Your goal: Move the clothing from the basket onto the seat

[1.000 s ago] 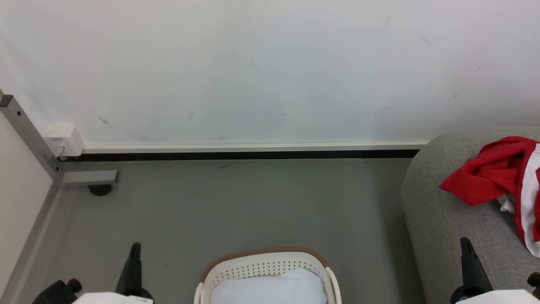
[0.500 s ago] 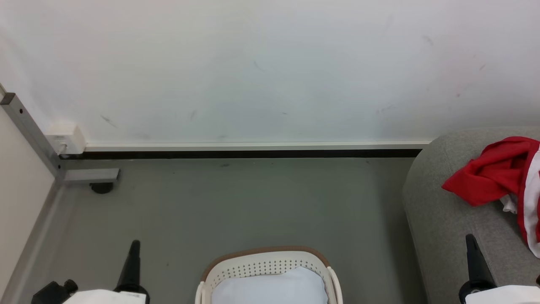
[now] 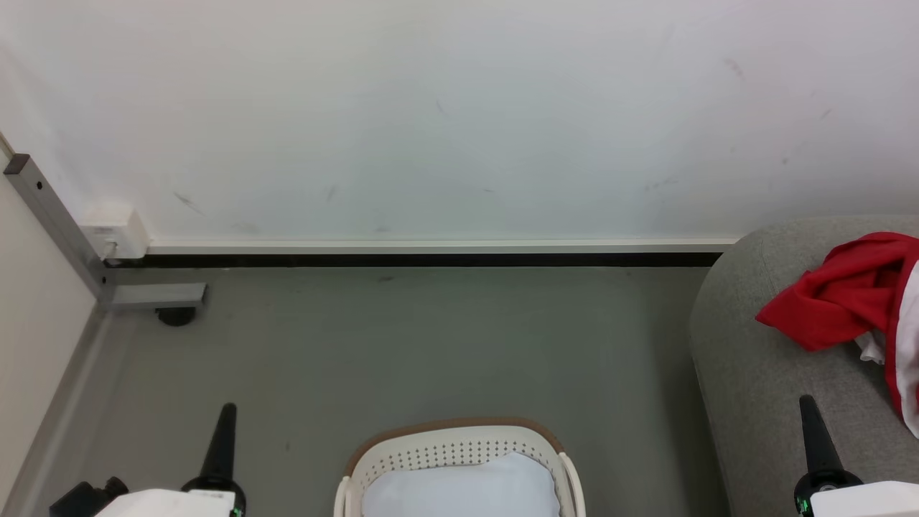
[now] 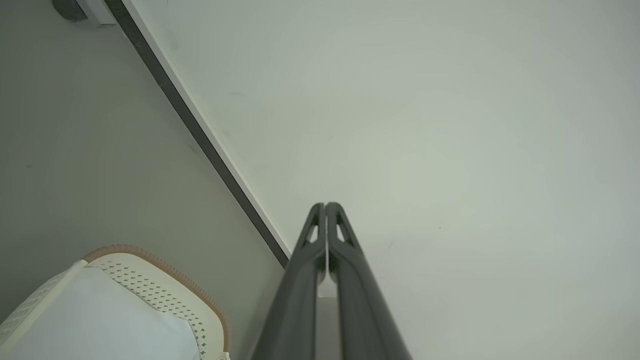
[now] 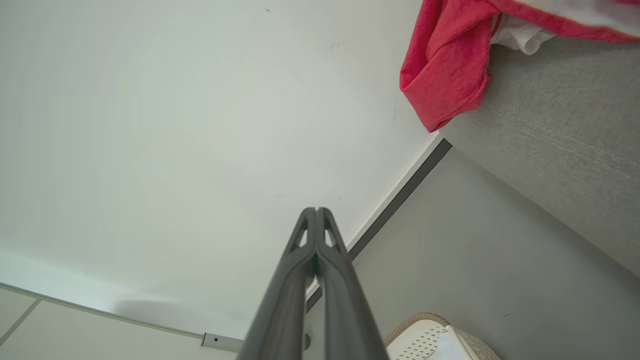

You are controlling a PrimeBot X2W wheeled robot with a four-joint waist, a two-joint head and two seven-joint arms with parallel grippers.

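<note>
Holding their height, left end effector [image 3: 227, 408] and right end effector [image 3: 805, 399] are closed, empty; clothing [image 3: 840, 301] lies on seat [image 3: 754, 373] beside the right, so retreat seems next.

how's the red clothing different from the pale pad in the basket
Colour: the clothing is bright red with white panels; the pad is plain pale bluish-white.
Place: the clothing lies on the grey seat; the pad sits inside the basket.
Shape: the clothing is crumpled and folded; the pad is smooth and puffed.
Both look soft.
</note>
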